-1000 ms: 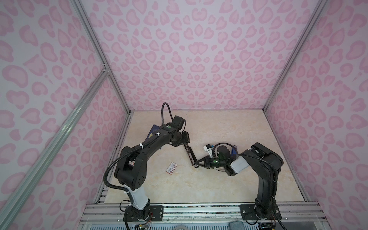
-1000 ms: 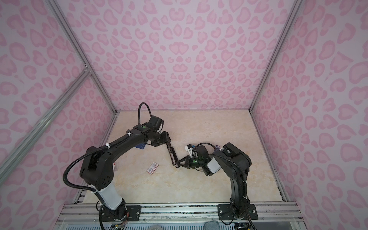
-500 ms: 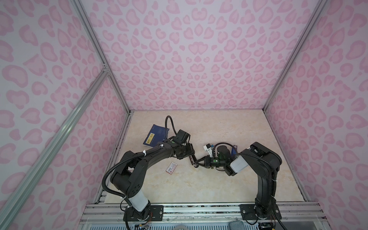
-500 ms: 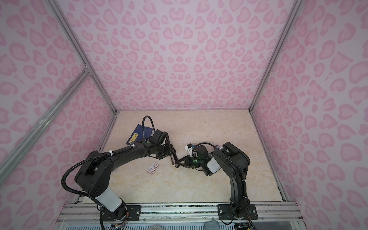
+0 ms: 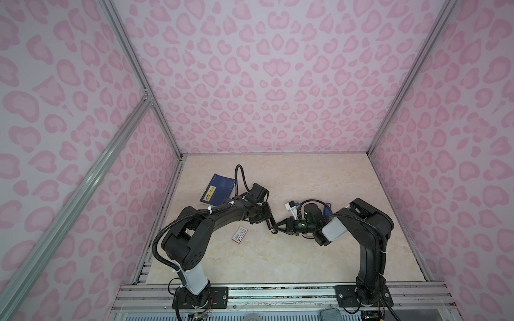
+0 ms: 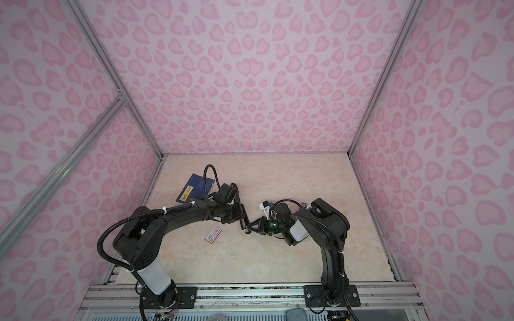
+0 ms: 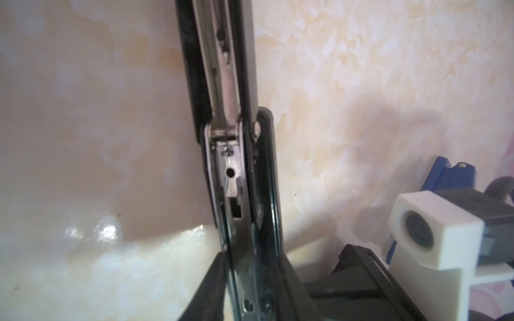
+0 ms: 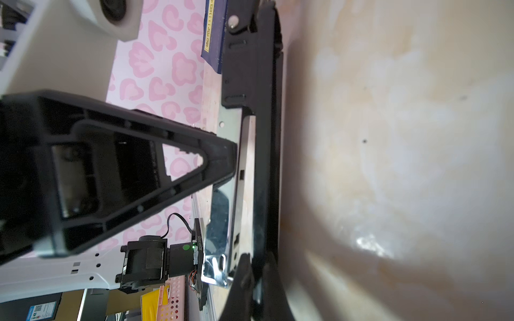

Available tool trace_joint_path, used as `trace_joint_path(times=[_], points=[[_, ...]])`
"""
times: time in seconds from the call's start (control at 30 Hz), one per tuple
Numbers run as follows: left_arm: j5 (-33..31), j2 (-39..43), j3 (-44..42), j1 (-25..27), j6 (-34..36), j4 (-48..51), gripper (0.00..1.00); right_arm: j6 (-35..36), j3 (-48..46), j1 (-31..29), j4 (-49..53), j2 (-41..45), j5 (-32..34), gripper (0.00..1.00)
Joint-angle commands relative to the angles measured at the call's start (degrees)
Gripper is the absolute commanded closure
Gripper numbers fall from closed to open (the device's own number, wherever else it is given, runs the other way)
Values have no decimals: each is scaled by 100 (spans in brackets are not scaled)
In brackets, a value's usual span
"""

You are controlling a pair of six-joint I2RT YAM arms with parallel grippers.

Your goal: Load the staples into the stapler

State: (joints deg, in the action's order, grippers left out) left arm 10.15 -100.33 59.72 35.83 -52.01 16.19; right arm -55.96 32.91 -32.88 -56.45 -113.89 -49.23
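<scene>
box [image 5: 239, 233] near stapler [image 5: 270, 224]; booklet [image 5: 218, 189] apart

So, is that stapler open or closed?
Open: the stapler has its top arm swung back at the hinge, baring the spring inside.

Black stapler [image 7: 230, 172], hinged open, mid-table

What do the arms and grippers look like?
Left arm and right arm: matte black, one white link each, corrugated black cabling, white zip ties, green wrist lights. Left gripper and right gripper are black; the right's fingers are open-framed tapering triangles.
</scene>
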Motion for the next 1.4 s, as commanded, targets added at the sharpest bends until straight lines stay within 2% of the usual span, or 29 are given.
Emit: trace_joint_path(times=[0.0,0.13,0.4,0.6,0.77,1.1,1.37], points=[[104,-80,30,29,-41,-325,72,147,-52,-7,275,-72,309,100],[120,-212,125,38,-37,-326,69,140,-56,-3,266,-72,309,100],[41,-276,230,44,84,-245,96,130,-130,45,253,-23,370,98],[-213,-306,520,46,405,220,96,159,-250,148,356,252,505,79],[-661,-522,1100,38,926,1019,96,290,-336,175,622,604,632,72],[-1684,-1031,2283,-106,1807,2321,96,836,-348,175,1717,1474,954,70],[-2066,-1561,2965,-440,2356,2854,96,1481,-208,173,3144,2422,1382,69]])
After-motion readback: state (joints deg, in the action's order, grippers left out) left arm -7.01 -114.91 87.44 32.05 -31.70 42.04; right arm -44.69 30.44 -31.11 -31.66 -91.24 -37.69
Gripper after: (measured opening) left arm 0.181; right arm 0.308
